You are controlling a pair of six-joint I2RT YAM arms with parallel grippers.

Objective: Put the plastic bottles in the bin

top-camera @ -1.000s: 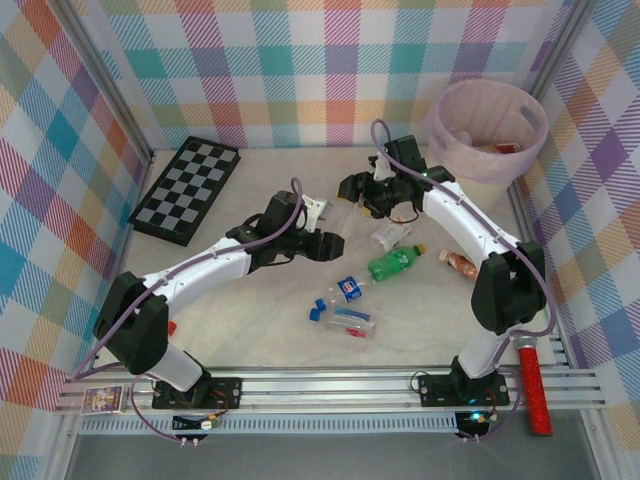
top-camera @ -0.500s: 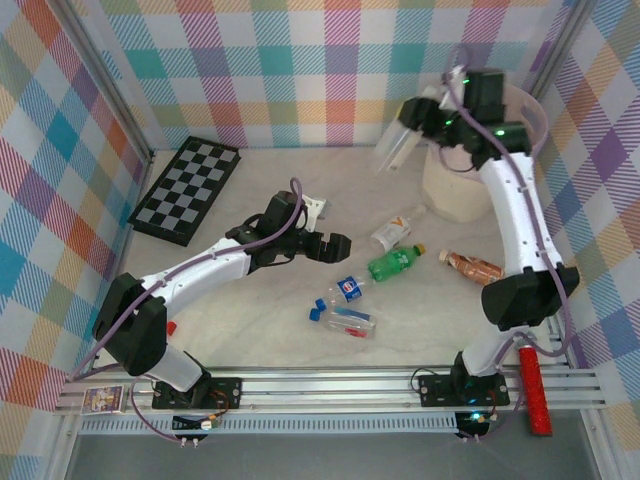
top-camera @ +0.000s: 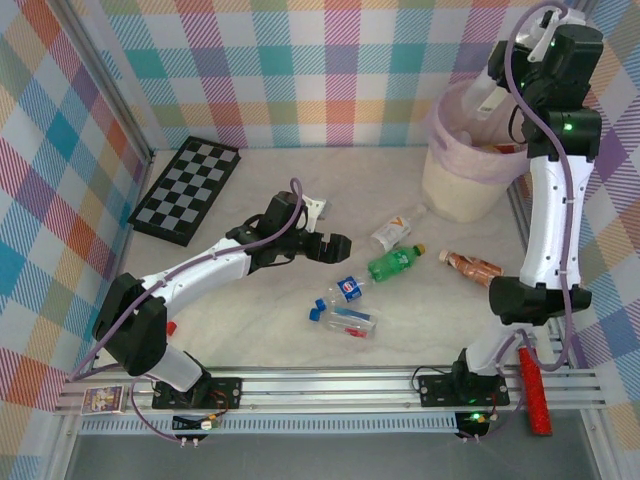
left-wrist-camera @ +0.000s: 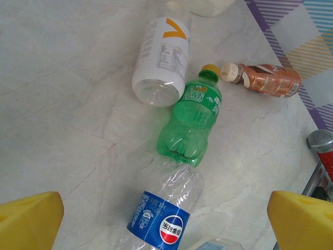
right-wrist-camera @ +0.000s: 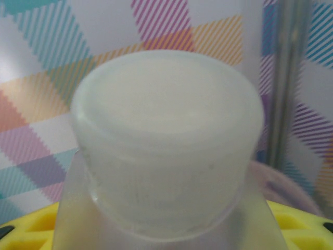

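Top external: right arm's [top-camera: 553, 200] bottle [top-camera: 487, 98] now over bin [top-camera: 447, 148].

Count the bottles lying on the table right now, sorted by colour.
Green bottle: 1
Brown bottle: 1
White-labelled bottle: 1
Clear blue-labelled bottle: 1
Clear red-labelled bottle: 1
Total: 5
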